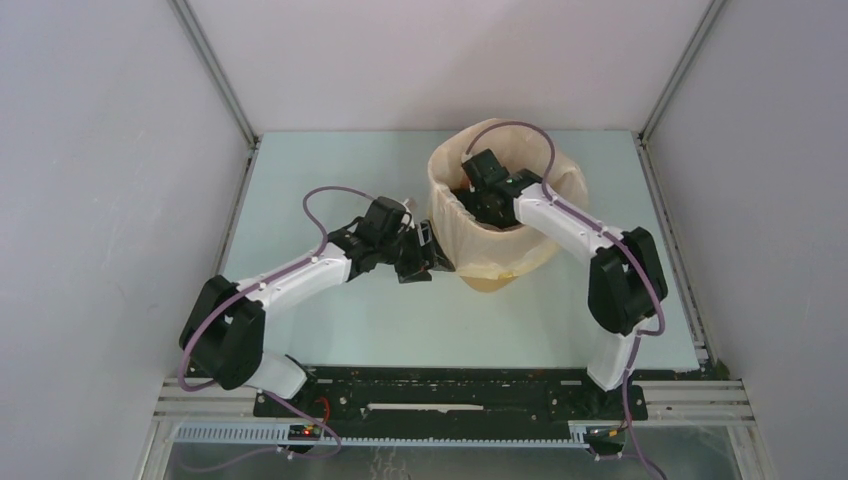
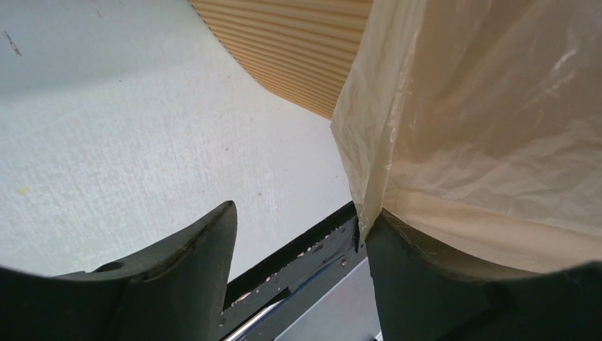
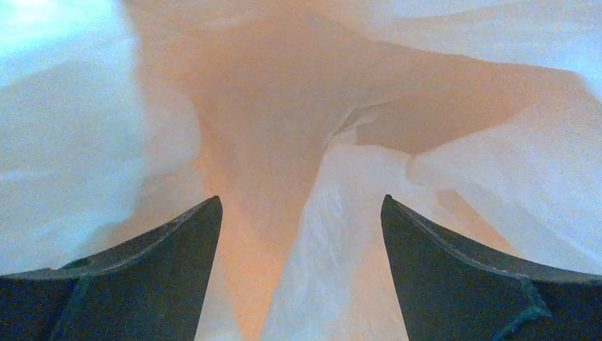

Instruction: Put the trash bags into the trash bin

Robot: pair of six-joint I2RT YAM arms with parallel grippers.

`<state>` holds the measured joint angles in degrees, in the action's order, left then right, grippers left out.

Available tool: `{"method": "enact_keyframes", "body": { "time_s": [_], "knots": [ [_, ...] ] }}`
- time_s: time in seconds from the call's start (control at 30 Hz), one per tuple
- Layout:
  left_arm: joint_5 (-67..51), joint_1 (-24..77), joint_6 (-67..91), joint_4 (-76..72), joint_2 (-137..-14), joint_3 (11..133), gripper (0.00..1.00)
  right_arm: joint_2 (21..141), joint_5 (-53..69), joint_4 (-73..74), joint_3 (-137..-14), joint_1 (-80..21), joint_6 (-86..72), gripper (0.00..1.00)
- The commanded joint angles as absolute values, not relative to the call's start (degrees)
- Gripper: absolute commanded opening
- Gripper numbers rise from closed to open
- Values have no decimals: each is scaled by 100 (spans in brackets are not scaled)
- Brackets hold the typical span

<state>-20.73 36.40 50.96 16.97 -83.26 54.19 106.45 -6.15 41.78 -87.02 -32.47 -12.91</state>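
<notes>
The orange-tan trash bin (image 1: 490, 281) stands at the back middle of the table, lined with a translucent cream trash bag (image 1: 452, 232) that is folded out over its rim. My left gripper (image 1: 428, 252) is open at the bin's left side. In the left wrist view the bag's hanging hem (image 2: 490, 121) drapes over my right finger, the left gripper (image 2: 302, 220) holds nothing between its jaws, and the bin's ribbed wall (image 2: 298, 50) shows above. My right gripper (image 1: 478, 190) is down inside the bin. It is open (image 3: 299, 206), with only crumpled bag film (image 3: 284, 106) ahead of it.
The pale green table (image 1: 330, 190) is fenced by grey walls left, right and back. A black base rail (image 1: 450, 395) runs along the near edge and shows in the left wrist view (image 2: 305, 259). The right arm's purple cable (image 1: 520, 128) arcs over the bin.
</notes>
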Motion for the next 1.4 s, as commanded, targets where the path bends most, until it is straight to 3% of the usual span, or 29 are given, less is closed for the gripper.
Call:
{"method": "enact_keyframes", "body": {
  "time_s": [0.0, 0.2, 0.6, 0.9, 0.97, 1.07, 1.37],
  "knots": [
    [-1911, 3690, 4954, 1701, -8288, 5611, 71, 9846, -951, 4514, -9047, -3252, -1412, 91],
    [-1762, 3687, 4847, 1808, -8076, 5572, 74, 9287, -981, 4782, -9179, -3274, -1372, 92],
    [-1506, 3683, 4802, 2059, -6861, 5418, 91, 8238, -874, 5211, -9651, -3231, -1269, 93],
    [-1202, 3677, 4720, 2161, -5610, 5157, 93, 8002, -607, 5911, -10582, -3122, -1559, 93],
    [-964, 3666, 4532, 2505, -5196, 5425, 94, 7831, -559, 6227, -11060, -3171, -1679, 99],
    [-409, 3665, 4202, 3239, -4576, 6168, 100, 7195, -298, 6234, -11364, -3262, -1792, 100],
    [2082, 3652, 3065, 4263, -4077, 8889, 100, 5434, -173, 5918, -11351, -3253, -2366, 100]
  ]
}}
